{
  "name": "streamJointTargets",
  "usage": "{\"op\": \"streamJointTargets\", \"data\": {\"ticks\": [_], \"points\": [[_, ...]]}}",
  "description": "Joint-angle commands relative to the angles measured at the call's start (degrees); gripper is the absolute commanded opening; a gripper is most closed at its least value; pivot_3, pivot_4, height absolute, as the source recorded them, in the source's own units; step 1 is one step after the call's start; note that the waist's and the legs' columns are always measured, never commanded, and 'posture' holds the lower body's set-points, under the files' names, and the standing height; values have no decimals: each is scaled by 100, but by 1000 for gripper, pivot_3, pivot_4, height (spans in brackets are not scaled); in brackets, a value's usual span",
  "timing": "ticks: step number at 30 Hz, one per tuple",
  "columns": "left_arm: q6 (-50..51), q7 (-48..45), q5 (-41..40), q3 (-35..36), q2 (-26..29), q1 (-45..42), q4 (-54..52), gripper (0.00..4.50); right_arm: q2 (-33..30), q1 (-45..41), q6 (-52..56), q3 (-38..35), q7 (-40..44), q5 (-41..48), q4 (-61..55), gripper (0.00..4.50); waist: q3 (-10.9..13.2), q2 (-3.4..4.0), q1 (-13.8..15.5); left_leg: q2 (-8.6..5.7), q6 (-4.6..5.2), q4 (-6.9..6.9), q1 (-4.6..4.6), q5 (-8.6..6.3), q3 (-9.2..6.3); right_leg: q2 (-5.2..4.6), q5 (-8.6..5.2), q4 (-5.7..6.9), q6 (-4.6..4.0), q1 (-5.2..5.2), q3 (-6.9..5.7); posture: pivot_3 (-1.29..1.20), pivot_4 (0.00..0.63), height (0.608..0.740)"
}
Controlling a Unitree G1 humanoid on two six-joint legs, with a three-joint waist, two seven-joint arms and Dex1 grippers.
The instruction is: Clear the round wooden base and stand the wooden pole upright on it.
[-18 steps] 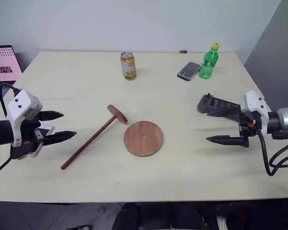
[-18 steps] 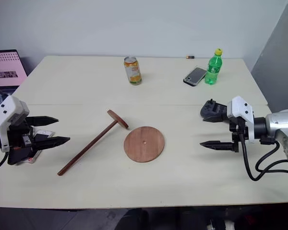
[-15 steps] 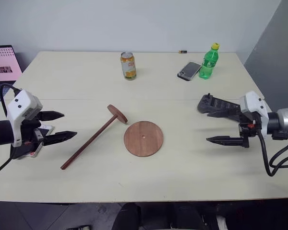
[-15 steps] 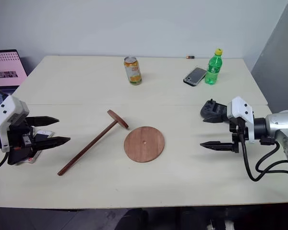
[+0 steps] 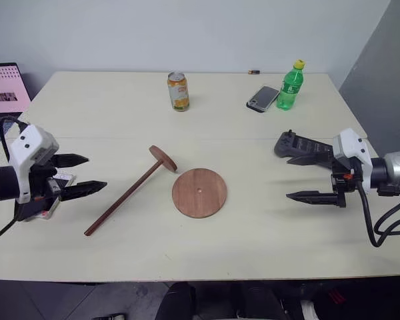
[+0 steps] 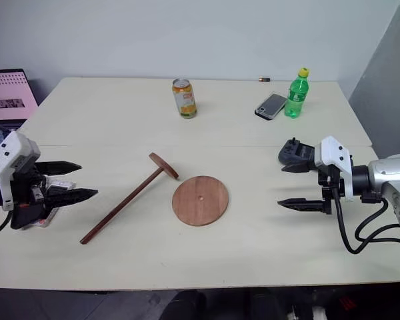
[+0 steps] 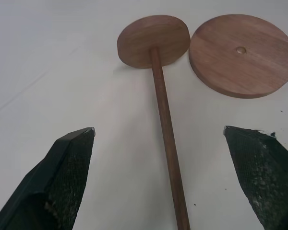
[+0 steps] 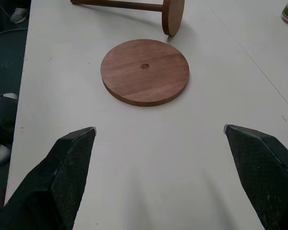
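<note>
round wooden base [image 8: 145,72] flat, bare | wooden pole [image 8: 134,5] lying beyond | right pincer [image 8: 161,132] open

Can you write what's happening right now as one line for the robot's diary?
base: bare, flat on table | pole: lying beside base, untouched | left gripper: open, empty | right gripper: open, empty

The flat round reddish-brown wooden base [image 5: 199,193] shows fine straight grain and a smooth, satin finish. The long thin dark reddish-brown wooden pole [image 5: 125,197] with its fixed end disc looks the same wood, slightly darker and smooth. Under them my pale cream worktop [image 5: 267,227] is matt and smooth, like laminate. The fingers [image 7: 69,167] of my left jaws are black with a finely knurled, matt texture. The orange drinks can [image 5: 178,91] looks glossy metal; the green bottle [image 5: 289,87] is shiny plastic.
</note>
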Motion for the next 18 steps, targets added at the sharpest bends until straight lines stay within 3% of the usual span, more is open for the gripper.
{"op": "streamJointTargets", "data": {"ticks": [1,6,10,14,18], "points": [[-25,120,85,-210,110,-328,50,4478,14,-119,120,-107,-35,194,-260,4500,0,0,0,0,0,0,1,0,0,0,0,0,0,0,0,0,150,740],[15,75,162,-723,108,-717,150,4478,155,-112,558,-130,-250,535,-663,4500,0,0,-6,0,0,0,0,0,0,0,0,1,0,0,0,0,150,740],[134,-95,481,-1701,23,-1539,544,4478,546,-82,1545,-171,-1142,1214,-1440,4500,0,-2,3,-1,0,0,0,0,-1,1,0,1,0,1,-2,0,150,740],[285,-91,965,-2737,-413,-2461,873,4478,956,-103,2175,-161,-1852,1750,-1903,4500,0,-3,16,-7,0,4,-3,0,-7,2,0,3,2,3,-6,0,150,740],[535,-90,1226,-3227,-731,-2983,1174,4478,1154,-30,2417,-107,-2251,1987,-2209,4500,2,-8,8,-8,0,10,-11,1,-7,1,1,3,4,1,-4,0,150,740]]}}
